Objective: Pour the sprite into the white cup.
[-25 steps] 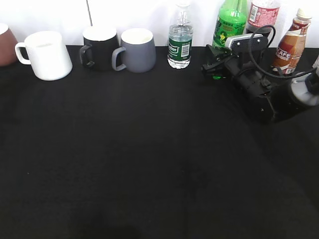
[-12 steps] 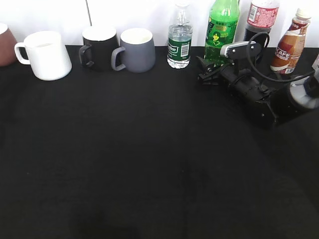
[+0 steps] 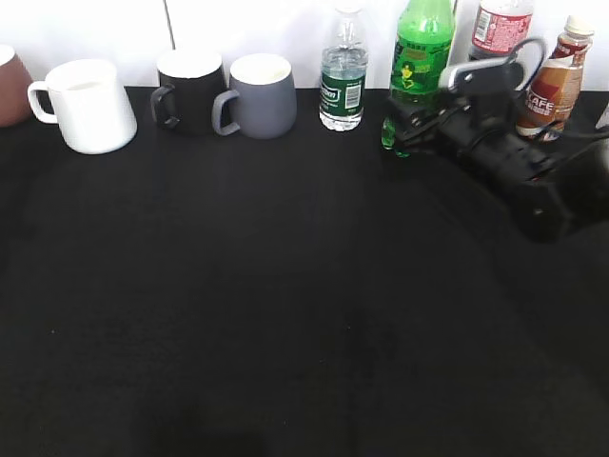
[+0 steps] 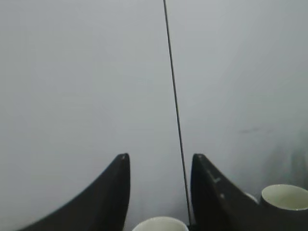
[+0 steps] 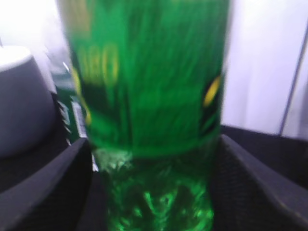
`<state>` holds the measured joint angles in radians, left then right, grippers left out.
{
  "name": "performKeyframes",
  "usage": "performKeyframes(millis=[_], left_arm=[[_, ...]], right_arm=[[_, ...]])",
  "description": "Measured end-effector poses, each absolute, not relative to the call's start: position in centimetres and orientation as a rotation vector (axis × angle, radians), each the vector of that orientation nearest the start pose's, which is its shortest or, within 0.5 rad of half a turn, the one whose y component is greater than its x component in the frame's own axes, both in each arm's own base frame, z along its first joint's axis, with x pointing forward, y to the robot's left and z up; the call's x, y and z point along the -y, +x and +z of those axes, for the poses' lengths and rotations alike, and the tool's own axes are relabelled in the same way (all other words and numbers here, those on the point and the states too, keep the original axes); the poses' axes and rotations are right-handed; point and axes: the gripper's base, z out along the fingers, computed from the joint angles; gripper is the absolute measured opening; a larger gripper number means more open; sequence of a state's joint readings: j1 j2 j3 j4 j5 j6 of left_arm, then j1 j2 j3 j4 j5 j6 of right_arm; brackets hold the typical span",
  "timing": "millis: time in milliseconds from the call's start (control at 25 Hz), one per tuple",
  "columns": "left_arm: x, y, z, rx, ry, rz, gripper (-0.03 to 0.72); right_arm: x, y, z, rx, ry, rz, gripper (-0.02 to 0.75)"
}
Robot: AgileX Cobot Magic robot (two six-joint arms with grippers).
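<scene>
The sprite [image 3: 420,48], a tall green bottle with a green-yellow label, stands upright at the back right, its base on the black cloth. My right gripper [image 3: 404,124] is open around its lower part. In the right wrist view the sprite [image 5: 149,96] fills the frame between both fingers of the right gripper [image 5: 154,149]. The white cup [image 3: 88,105] stands at the back left, handle to the left. My left gripper [image 4: 161,156] is open and empty, facing the wall. A white rim [image 4: 161,224] shows below its fingers. The left gripper is out of the exterior view.
A black mug [image 3: 190,90] and a grey mug [image 3: 259,95] stand right of the white cup. A small clear water bottle [image 3: 343,76] is just left of the sprite. A dark cola bottle [image 3: 500,29] and a brown drink bottle [image 3: 557,81] stand behind my right arm.
My right gripper has carried the sprite to the left, toward the water bottle, and set it down. The bottle now stands straighter. The cups have not moved.
</scene>
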<state>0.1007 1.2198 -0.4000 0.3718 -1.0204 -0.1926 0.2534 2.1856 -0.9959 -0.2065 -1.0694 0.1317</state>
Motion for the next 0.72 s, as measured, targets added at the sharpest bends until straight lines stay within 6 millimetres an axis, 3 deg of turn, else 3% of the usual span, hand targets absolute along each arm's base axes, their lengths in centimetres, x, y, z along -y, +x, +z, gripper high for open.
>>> performKeyframes(millis=[280,400,480,560,640,720], left_arm=[[0.5,22.6,27.2,-1.312,0.196,-0.113,0.324],[0.5,22.5,27.3,-1.307,0.196,-0.112,0.324],[0.5,21.8,28.2,-1.292,0.197,-0.094,0.315],[0.1,20.4,29.5,-1.397,0.135,-0.069,0.23],[-0.3,17.8,31.8,-1.437,0.059,-0.033,0.199],[-0.9,13.4,34.1,-1.468,-0.04,0.035,0.197]], right_arm=[[-10.9,37.3,13.1,-1.617,-0.334,0.284,0.576],[-9.8,34.2,14.7,-1.622,-0.319,0.248,0.575],[-8.9,31.8,19.7,-1.605,-0.29,0.218,0.514],[-7.9,29.4,25.2,-1.681,-0.277,0.185,0.391],[-7.0,26.4,29.8,-1.729,-0.275,0.164,0.255],[-6.0,22.6,32.8,-1.752,-0.232,0.186,0.22]])
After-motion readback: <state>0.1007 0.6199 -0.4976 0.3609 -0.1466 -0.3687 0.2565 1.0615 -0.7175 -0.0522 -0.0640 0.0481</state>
